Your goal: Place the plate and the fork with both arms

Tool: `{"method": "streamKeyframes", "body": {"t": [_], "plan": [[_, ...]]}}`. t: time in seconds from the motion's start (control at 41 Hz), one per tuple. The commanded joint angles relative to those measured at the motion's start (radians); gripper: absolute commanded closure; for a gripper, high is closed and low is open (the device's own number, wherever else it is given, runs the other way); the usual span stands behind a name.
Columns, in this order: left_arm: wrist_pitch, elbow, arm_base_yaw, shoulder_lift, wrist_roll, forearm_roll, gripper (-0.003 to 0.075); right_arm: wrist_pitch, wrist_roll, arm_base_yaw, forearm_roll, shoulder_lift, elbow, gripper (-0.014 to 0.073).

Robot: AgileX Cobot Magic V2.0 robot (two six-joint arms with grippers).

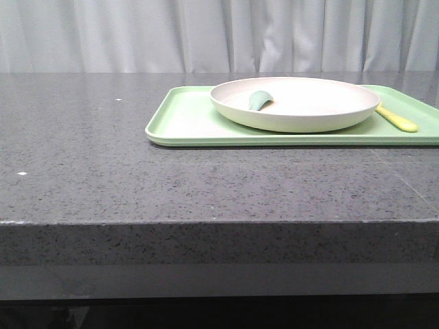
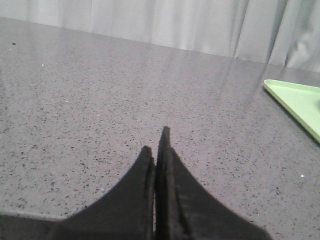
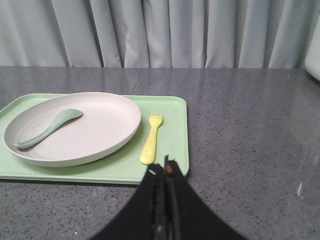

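Note:
The cream plate (image 1: 295, 103) sits on a light-green tray (image 1: 185, 123) at the back right of the table; it also shows in the right wrist view (image 3: 75, 127). The pale-yellow fork (image 1: 396, 119) lies on the tray right of the plate, and shows in the right wrist view (image 3: 151, 138). My right gripper (image 3: 163, 168) is shut and empty, held up well short of the tray. My left gripper (image 2: 156, 142) is shut and empty, held back short of the table's front edge. Neither gripper shows in the front view.
A small grey-green spoon (image 1: 259, 100) lies in the plate, also in the right wrist view (image 3: 47, 128). The dark speckled table (image 1: 103, 171) has its front edge near the camera. Grey curtains hang behind.

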Motion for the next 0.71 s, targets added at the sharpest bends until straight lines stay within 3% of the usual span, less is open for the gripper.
{"method": "streamKeyframes", "body": {"t": [0.0,0.415,0.684], "plan": [[-0.092,0.001,0.0,-0.023,-0.009,-0.009,0.0738,-0.085,-0.013,-0.006,0.001,0.009,-0.027,0.0658],[-0.092,0.001,0.0,-0.023,-0.009,-0.009,0.0738,-0.193,-0.011,-0.006,-0.019,-0.039,0.202,0.0658],[-0.092,0.001,0.0,-0.023,-0.009,-0.009,0.0738,-0.151,-0.009,0.018,-0.022,-0.136,0.356,0.0658]]}}
